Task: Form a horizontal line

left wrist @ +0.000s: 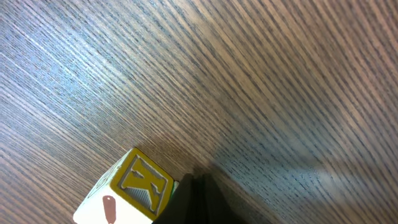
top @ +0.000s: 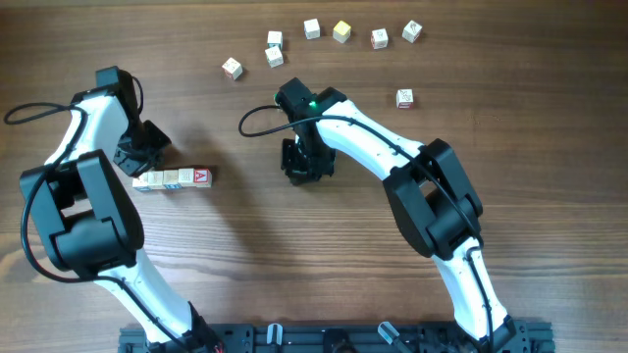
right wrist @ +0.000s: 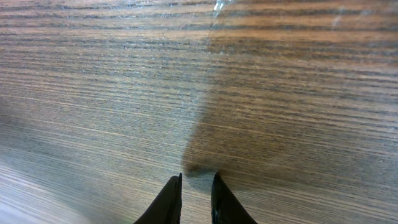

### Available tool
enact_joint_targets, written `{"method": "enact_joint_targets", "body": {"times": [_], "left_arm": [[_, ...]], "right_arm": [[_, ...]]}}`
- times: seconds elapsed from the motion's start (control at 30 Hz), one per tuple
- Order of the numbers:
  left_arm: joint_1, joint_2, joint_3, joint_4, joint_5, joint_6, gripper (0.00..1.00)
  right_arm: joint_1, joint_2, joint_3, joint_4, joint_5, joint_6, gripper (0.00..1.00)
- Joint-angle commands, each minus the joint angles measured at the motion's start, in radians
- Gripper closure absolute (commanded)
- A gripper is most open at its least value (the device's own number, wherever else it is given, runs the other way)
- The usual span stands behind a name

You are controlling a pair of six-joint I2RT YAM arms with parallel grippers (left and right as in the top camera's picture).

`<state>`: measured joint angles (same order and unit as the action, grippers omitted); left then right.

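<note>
Left pincer (top: 145,152): just beyond the left end of the horizontal line (top: 174,178), on the line's far side from the arm bases. In the wrist view its fingers meet in one dark tip (left wrist: 200,199), fully closed, with nothing held. A cube with a yellow-framed K face (left wrist: 140,183) lies hard beside that tip; contact not clear.

Horizontal line: a short bar of whitish cubes edge to edge, flat on the wood surface (top: 294,255). The red A cube (top: 201,176) is at its right end.

Right pincer (top: 306,169): well to the right of the line, level with it, pointing down at bare wood. The wrist view (right wrist: 196,186) shows the fingers a narrow slit apart, nothing between them.

Loose cubes (top: 312,28): a scattered arc far beyond the line and to its right. One is yellow-topped (top: 341,31). A lone cube (top: 404,97) sits nearer the line's level, furthest right.
</note>
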<state>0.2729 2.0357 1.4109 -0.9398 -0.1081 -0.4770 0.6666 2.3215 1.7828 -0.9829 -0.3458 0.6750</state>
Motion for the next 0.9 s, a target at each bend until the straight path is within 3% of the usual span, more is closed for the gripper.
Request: {"method": "enact_joint_targets", "body": {"times": [0.0,0.87], "left_arm": [[0.000,0.013,-0.005,-0.014,-0.016,-0.010,0.96],[0.000,0.013,-0.005,0.017,-0.017,-0.011,0.96]], "right_arm": [[-0.002,0.051,-0.029,0.013,0.112,-0.018,0.82],[-0.002,0.051,-0.029,0.013,0.112,-0.018,0.82]]}}
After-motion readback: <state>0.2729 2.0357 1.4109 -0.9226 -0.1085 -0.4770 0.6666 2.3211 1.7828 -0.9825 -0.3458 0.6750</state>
